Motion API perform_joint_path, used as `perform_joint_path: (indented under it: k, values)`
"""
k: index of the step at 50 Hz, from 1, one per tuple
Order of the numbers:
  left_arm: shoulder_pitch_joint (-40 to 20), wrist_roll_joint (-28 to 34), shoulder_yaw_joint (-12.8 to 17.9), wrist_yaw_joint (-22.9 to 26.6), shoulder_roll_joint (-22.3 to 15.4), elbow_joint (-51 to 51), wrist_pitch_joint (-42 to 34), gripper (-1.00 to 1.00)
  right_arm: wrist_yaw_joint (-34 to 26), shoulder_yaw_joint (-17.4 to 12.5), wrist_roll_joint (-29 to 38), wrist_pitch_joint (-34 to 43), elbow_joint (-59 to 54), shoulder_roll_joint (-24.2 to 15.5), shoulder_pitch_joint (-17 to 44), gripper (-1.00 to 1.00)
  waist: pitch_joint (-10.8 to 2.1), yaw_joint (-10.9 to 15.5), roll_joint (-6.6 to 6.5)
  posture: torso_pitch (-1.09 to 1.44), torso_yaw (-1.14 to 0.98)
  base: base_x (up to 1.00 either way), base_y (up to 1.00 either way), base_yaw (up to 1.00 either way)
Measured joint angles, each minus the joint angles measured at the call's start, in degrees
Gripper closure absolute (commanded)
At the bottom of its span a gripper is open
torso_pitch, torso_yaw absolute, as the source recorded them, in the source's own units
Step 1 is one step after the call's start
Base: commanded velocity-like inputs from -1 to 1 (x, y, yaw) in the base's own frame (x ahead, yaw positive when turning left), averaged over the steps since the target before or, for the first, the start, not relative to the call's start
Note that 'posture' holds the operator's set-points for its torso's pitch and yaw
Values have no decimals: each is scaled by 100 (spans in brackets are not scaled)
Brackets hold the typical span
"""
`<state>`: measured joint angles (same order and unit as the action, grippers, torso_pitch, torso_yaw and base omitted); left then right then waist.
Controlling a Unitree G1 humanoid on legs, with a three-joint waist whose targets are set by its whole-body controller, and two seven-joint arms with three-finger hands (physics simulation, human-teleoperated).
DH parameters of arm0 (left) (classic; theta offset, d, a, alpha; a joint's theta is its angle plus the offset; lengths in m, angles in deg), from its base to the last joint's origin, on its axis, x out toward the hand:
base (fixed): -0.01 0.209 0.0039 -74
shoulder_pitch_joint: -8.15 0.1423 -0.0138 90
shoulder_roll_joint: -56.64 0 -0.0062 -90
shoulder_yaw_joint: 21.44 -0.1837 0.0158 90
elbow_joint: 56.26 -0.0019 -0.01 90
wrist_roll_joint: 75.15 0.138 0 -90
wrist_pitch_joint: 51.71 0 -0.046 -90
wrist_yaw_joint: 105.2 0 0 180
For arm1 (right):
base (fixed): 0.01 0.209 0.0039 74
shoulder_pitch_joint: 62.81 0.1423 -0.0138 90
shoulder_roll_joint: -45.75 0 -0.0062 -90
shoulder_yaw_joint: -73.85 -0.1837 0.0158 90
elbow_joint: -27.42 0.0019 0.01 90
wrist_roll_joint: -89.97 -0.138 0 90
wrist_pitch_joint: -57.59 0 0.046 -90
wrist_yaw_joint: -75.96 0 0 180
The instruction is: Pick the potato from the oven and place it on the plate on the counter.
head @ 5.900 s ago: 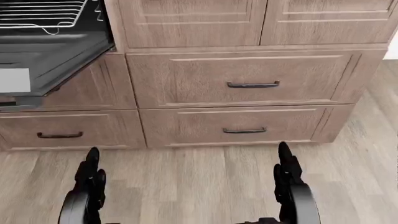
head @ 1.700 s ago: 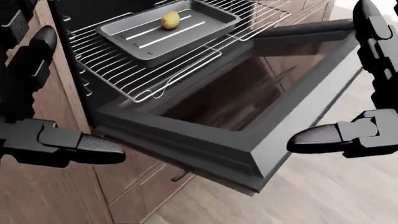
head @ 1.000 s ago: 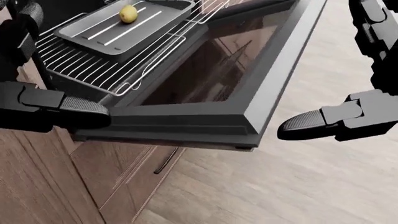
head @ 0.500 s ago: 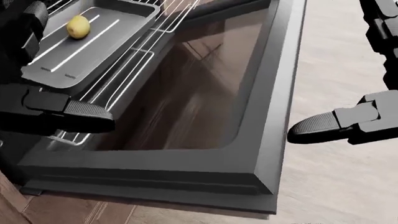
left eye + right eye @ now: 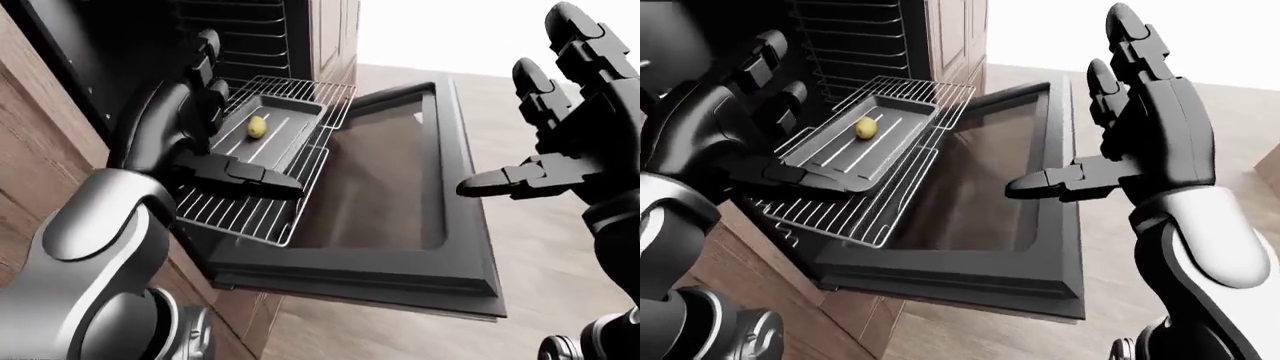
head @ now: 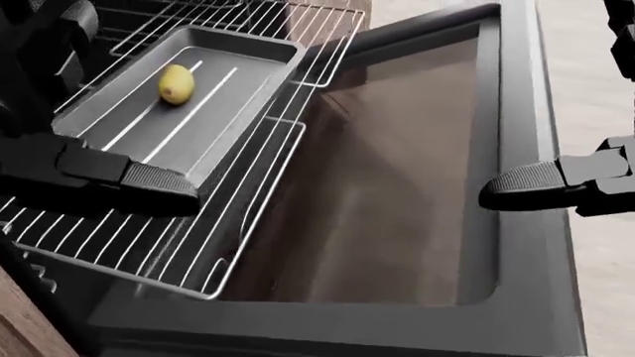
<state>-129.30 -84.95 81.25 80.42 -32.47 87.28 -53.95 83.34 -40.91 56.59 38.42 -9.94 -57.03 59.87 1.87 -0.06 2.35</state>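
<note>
Camera nearer; oval potato (image 6: 176,83) on ridged tray (image 6: 238,111)

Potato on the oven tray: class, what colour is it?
Yellow; the potato shows best in the head view.

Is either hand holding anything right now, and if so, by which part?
Nothing is held. Both the left hand and right hand are open and empty; the potato lies untouched in the tray.

I can read no words, numbers or brand marks anywhere near my fingers (image 6: 158,182): the oven door (image 6: 397,186), tray (image 6: 199,111) and rack (image 6: 248,223) all look blank.
</note>
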Motion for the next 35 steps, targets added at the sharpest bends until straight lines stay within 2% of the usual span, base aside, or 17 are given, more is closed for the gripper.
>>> perform_joint_path:
  k: [1, 3, 4, 6, 8, 11, 16, 19, 20, 21, 22, 24, 26, 31, 33, 34, 35]
  values:
    - [-29, 21, 11, -11, -1, 32, 8, -100, -11, -23, -10, -30, 32, -8, 0, -100, 12, -6, -92, 0, 0, 0, 34, 0]
    - [-102, 75, -7, -40, -7, 62, 38, -100, -22, -87, -51, -68, 41, 3, 30, -100, 96, -25, -410, 0, 0, 0, 0, 0]
    - [-101, 105, 0, -55, -24, 58, 56, -100, -19, -91, -85, -87, 45, 39, 44, -100, 144, 43, -528, 0, 0, 0, 0, 0]
    - [65, 183, 13, -98, -5, -7, 49, -100, -24, -20, -188, -72, 123, 119, -103, -100, 341, 125, -449, 0, 0, 0, 0, 0]
    - [104, 259, -49, -150, 36, -149, -25, -100, -41, 57, -292, -17, 56, 83, -134, -100, 366, 141, -316, 0, 0, 0, 0, 0]
    - [-31, 294, -188, -177, 90, -228, -25, -100, -7, 44, -317, -46, -21, 33, -134, -100, 326, 108, -98, 0, 0, 17, 0, 0]
    - [-275, 320, -271, -184, 100, -194, 17, -100, 44, -54, -304, -194, 170, 14, -186, -100, 102, 122, -87, 0, 0, 27, 0, 0]
    - [-346, 360, -317, -198, 109, -194, 103, -100, 46, -81, -304, -289, 191, 2, -215, -100, 124, 152, -19, 0, 0, 10, 0, 0]
    - [-354, 373, -345, -202, 113, -220, 149, -100, 43, -98, -303, -316, 171, 0, -223, -100, 141, 175, 39, 0, 0, 0, 0, 0]
    - [-355, 384, -373, -205, 120, -264, 177, -100, 43, -108, -301, -332, 132, 0, -234, -100, 141, 192, 152, 0, 0, 0, 0, 0]
    - [-317, 394, -405, -206, 160, -302, 191, -100, 48, -118, -298, -333, 84, -5, -259, -100, 176, 175, 152, 0, 0, 0, 0, 0]
    - [-214, 382, -488, -186, 206, -393, 122, -100, 66, -106, -282, -278, 10, 6, -348, -100, 278, 127, 46, 0, 0, 2, 0, 0]
    - [-185, 363, -539, -159, 231, -510, 33, -100, 65, -55, -261, -215, -87, 6, -398, -100, 294, 64, -56, 0, 0, 12, 0, 0]
    - [-352, 363, -495, -112, 182, -456, 73, -100, 70, -72, -227, -228, -46, -26, -312, -100, 66, 1, -234, 0, 0, 12, 0, 0]
    - [-385, 404, -418, -120, 143, -377, 175, -100, 64, -74, -224, -335, 39, -22, -257, -100, 42, 21, -332, 0, 0, 12, 0, 0]
    - [-347, 432, -379, -130, 130, -346, 196, -100, 55, -56, -243, -354, 77, 7, -269, -100, 66, 76, -279, 0, 0, 11, 0, 0]
    - [-311, 463, -351, -144, 132, -344, 183, -100, 39, -46, -282, -336, 100, 13, -283, -100, 90, 103, -297, 0, 0, 12, 0, 0]
